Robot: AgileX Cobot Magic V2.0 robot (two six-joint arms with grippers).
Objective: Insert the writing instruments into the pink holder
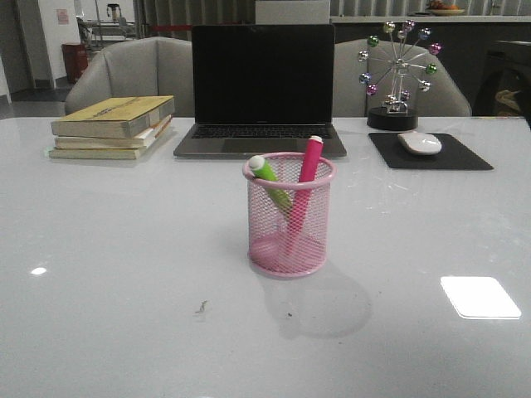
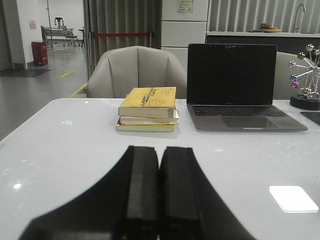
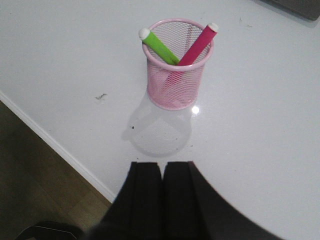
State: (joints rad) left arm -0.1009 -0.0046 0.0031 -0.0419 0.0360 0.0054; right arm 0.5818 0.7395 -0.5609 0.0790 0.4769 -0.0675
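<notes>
Standing upright mid-table in front of laptop (image 1: 263, 87): pink holder (image 1: 289, 217), lime green pen (image 1: 270, 180) and magenta pen (image 1: 304, 182) leaning crossed inside, tips resting against the rim. Sitting pressed together, gripping nothing: left gripper (image 2: 159, 192), right gripper (image 3: 162, 200), both well apart from the holder, suggesting insertion complete.

I count two pens, one green pen (image 1: 270, 181) and one pink pen (image 1: 307, 168), both standing in one pink cup (image 1: 289, 240) on one table (image 1: 116, 274). Behind it I see one laptop (image 1: 262, 91), one stack of three books (image 1: 112, 127), one mouse (image 1: 420, 143) on one mouse pad (image 1: 431, 156), one little Ferris wheel ornament (image 1: 398, 73) and two chairs. My own claws number two, the left claw (image 2: 159, 200) and the right claw (image 3: 162, 200), each with its two fingers pressed together.
</notes>
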